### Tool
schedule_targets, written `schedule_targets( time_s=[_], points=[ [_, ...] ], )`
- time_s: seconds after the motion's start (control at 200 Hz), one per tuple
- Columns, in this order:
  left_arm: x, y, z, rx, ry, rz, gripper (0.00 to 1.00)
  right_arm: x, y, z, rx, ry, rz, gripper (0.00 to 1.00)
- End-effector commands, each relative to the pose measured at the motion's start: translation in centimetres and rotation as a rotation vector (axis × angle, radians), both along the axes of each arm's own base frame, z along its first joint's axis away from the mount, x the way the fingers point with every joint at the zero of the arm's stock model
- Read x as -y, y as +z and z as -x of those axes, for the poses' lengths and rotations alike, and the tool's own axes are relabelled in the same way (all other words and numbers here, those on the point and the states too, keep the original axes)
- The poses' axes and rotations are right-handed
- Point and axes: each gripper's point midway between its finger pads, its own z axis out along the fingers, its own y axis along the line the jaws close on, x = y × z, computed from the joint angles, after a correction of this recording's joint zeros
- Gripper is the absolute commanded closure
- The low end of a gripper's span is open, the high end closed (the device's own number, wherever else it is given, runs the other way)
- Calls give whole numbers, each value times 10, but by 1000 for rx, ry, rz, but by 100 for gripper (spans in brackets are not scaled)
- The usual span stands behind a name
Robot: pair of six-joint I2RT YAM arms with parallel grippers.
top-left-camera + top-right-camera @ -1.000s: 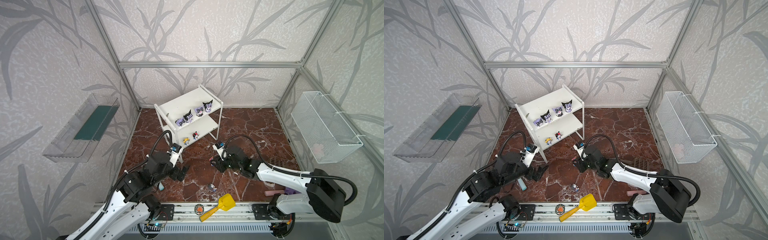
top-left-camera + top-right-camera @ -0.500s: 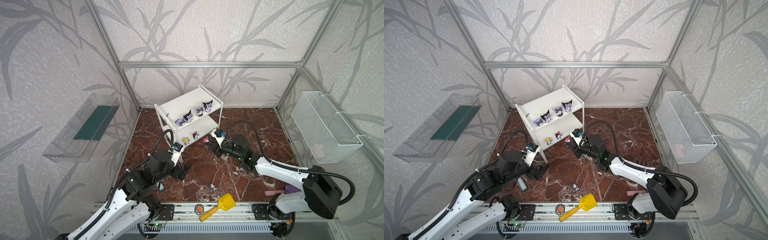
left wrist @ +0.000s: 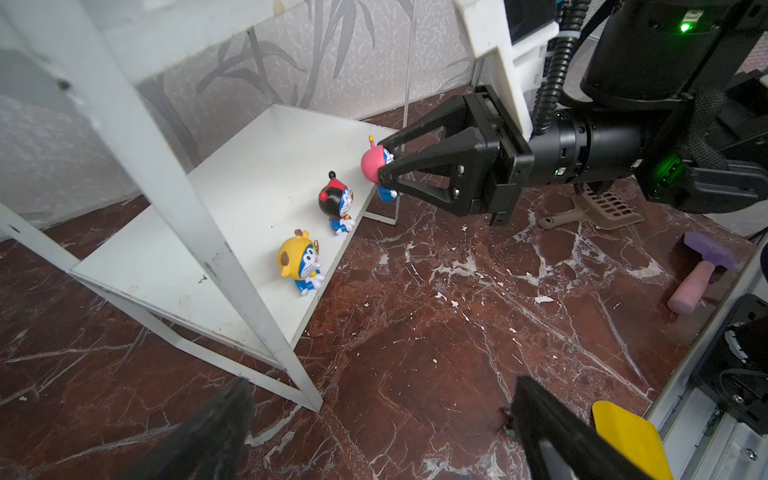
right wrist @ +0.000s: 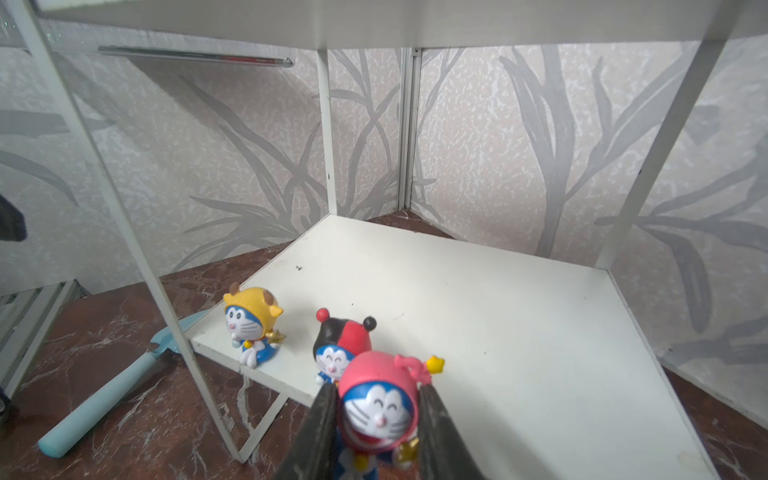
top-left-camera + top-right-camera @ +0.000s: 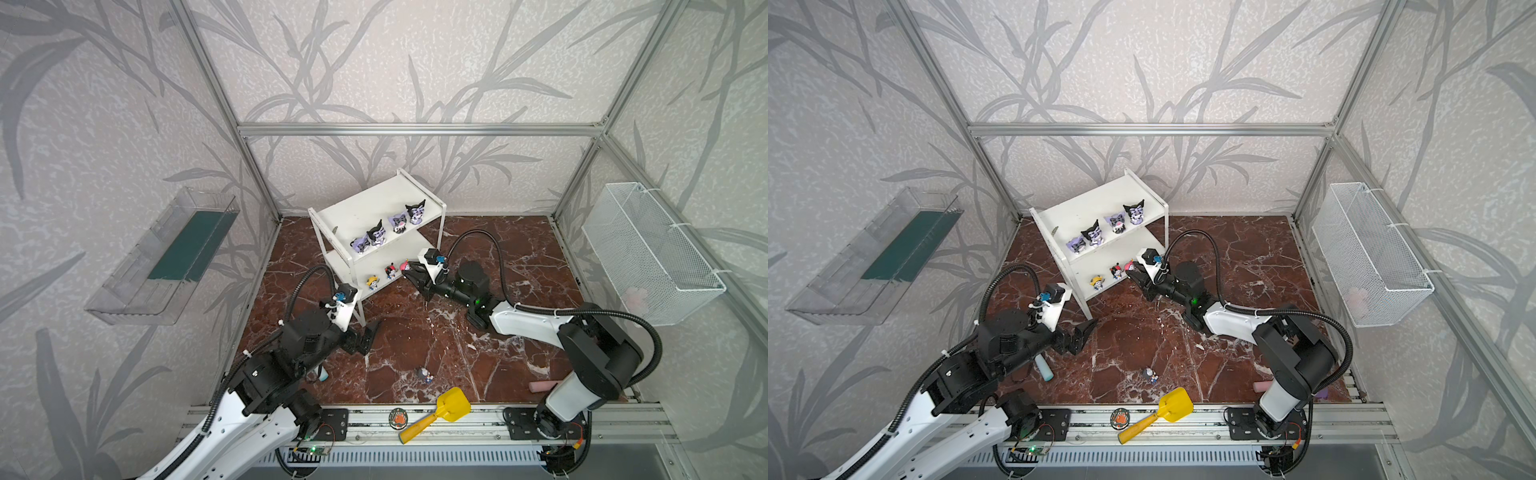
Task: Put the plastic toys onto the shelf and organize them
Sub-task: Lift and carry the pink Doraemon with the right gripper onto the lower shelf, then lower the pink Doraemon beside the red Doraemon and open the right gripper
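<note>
The right gripper [image 3: 384,164] is squeezing the pink-headed toy [image 4: 374,386] between its two fingers. It is holding it at the front edge of the shelf [image 5: 361,208], low down, beside the red-and-black toy [image 3: 334,201] and the yellow toy [image 3: 299,262]. The toy may be just touching the bottom board. Four purple toys [image 5: 376,235] are standing on top. The grey toy [image 5: 424,374] is lying on the floor. The left gripper [image 5: 1084,332] is hanging wide open, holding nothing.

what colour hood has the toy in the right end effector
Pink; the toy shows best in the right wrist view.
</note>
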Motion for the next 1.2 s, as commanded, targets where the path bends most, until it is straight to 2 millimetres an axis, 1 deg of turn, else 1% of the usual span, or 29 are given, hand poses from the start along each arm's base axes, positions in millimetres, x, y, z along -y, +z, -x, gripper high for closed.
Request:
schedule_targets(
  time_s=[0.0, 0.09, 0.14, 0.145, 0.155, 0.195, 0.44, 0.765, 1.05, 1.195],
  points=[
    [3, 5, -2, 51, -20, -13, 1, -1, 29, -8, 103, -4, -68, 74],
    [2, 8, -2, 78, -23, -15, 1, -1, 25, -13, 107, -11, -70, 74],
    [1, 9, -3, 91, -21, -17, 1, 0, 30, -14, 121, -13, -81, 74],
    [1, 9, -3, 91, -20, -18, 1, -1, 24, -16, 113, -13, -74, 74],
    [1, 9, -3, 92, -20, -20, 1, -2, 19, -18, 106, -14, -68, 74],
    [1, 9, -4, 95, -20, -23, 1, -2, 16, -20, 106, -16, -67, 74],
    [5, 4, -6, 85, -33, -39, 1, -2, 9, -30, 138, -22, -58, 74],
    [4, 0, -8, 81, -22, -51, 1, -3, -9, -38, 207, -46, -28, 73],
    [6, -3, -11, 68, -20, -58, 1, 1, -12, -43, 252, -75, -48, 72],
    [6, -2, -10, 69, -21, -54, 1, 6, -15, -47, 258, -90, -45, 71]
  ],
)
